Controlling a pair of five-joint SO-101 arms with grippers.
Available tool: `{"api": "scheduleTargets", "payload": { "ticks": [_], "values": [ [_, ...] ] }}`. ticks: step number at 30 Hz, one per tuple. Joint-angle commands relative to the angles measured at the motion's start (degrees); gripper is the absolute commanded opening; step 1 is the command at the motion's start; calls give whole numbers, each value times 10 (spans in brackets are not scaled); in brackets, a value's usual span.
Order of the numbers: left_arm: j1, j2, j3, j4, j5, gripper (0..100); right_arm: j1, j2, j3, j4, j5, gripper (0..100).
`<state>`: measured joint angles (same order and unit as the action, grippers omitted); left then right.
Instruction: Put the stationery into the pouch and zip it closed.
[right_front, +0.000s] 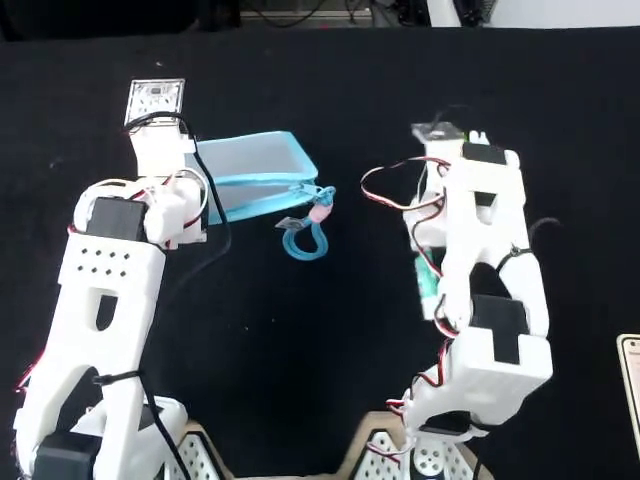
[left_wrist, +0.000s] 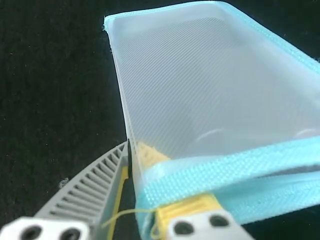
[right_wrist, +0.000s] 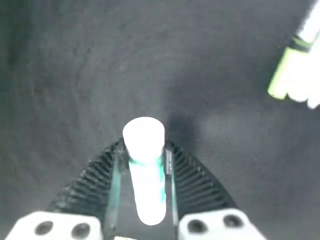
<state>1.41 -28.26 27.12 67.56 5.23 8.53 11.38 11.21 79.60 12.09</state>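
Observation:
A translucent pouch (right_front: 255, 172) with light blue trim lies at the back left, its mouth toward the table's middle. Its zip pull (right_front: 308, 235), with a pink bead and a blue loop, trails off the corner. My left gripper (left_wrist: 136, 151) is shut on the pouch (left_wrist: 210, 95) at the end of its blue zip edge; in the high view it (right_front: 188, 200) sits at the pouch's left end. My right gripper (right_wrist: 144, 150) is shut on a white marker with a green band (right_wrist: 148, 195), held above the black mat at the right (right_front: 427, 283). A second pen, yellow-green and white (right_wrist: 294, 70), lies beyond it.
The black mat (right_front: 330, 360) covers the table. A pale card-like object (right_front: 630, 375) sits at the right edge. Both arm bases stand at the front edge, with open mat between the arms.

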Motion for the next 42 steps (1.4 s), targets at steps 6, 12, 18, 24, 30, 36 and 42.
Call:
{"api": "scheduleTargets", "payload": {
  "ticks": [6, 12, 18, 24, 30, 36, 42],
  "values": [
    [-3, 6, 21, 14, 4, 30, 7, 29, 14, -70, -65, 132],
    [-3, 6, 20, 14, 4, 30, 6, 63, -77, 7, -23, 176],
    [-3, 6, 17, 14, 4, 30, 6, 102, -109, 25, -19, 163],
    [-3, 6, 19, 11, 4, 30, 6, 156, -115, 11, 26, 158],
    [-3, 6, 17, 11, 4, 30, 9, 121, -128, 45, 28, 16],
    [-3, 6, 20, 11, 4, 30, 6, -22, -130, 87, 28, 10],
    [-3, 6, 20, 11, 4, 30, 6, -197, -127, 148, 24, 11]
  ]
}}
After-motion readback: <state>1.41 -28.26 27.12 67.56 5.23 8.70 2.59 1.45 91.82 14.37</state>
